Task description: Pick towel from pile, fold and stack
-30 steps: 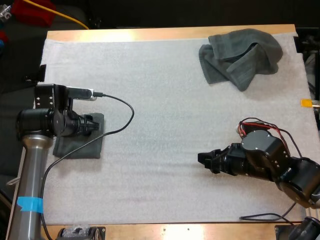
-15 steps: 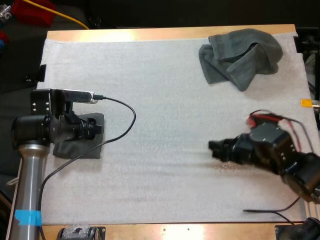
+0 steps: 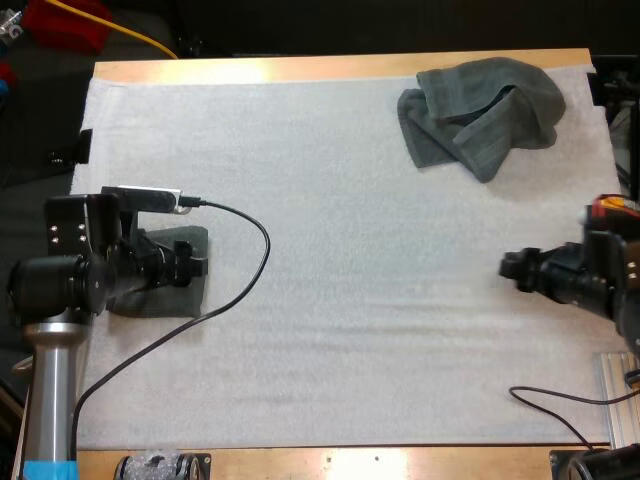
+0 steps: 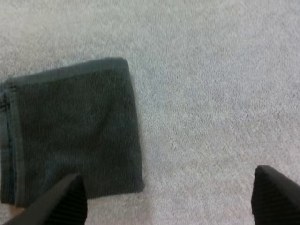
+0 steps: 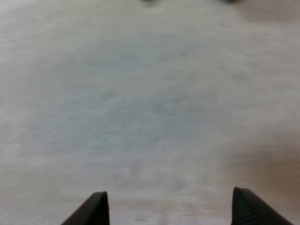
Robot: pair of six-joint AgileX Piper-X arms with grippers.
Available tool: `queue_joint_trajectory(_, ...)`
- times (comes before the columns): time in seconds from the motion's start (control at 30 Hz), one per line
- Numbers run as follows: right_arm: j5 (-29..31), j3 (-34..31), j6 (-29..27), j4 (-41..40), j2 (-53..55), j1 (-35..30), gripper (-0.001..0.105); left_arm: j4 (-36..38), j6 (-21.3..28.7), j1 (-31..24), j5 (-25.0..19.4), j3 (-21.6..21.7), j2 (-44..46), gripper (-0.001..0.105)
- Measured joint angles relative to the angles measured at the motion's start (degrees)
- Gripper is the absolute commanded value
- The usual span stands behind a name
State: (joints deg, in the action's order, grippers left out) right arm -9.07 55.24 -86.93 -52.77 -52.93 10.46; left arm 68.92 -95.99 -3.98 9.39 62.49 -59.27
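One folded towel (image 4: 75,131), one crumpled towel (image 3: 480,112), well apart on white mat (image 3: 330,300)

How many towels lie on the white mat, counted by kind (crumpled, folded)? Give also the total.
crumpled towel: 1
folded towel: 1
Total: 2 towels, both dark grey-green
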Motion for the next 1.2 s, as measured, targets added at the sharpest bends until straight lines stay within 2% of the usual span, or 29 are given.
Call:
queue_joint_trajectory(0.2,1.21,0.0,-4.62,-4.56,0.07,-7.49,0.054,0.02,-0.78,0.0,0.05,0.0,3.17,0.069)
queue_joint_trajectory(0.33,1.6,0.0,-5.19,-7.2,0.27,-10.78,0.054,0.31,-0.92,0.0,0.12,0.0,6.26,0.069)
queue_joint_trajectory(0.47,3.48,0.0,-6.26,-9.44,1.43,-11.31,0.054,0.83,-0.92,0.0,0.14,0.0,9.61,0.069)
queue_joint_trajectory(0.63,8.23,0.0,-11.01,-12.03,4.72,-11.31,0.054,1.4,-1.07,0.0,0.14,-1.64,14.83,0.069)
queue_joint_trajectory(1.0,9.07,0.0,-17.0,-15.2,14.16,-11.31,0.054,1.4,-1.38,0.23,-1.47,-9.13,28.37,0.069)
queue_joint_trajectory(1.2,9.07,0.0,-18.51,-16.44,20.84,-11.31,0.054,1.5,-1.27,4.82,-3.61,-10.92,35.28,0.069)
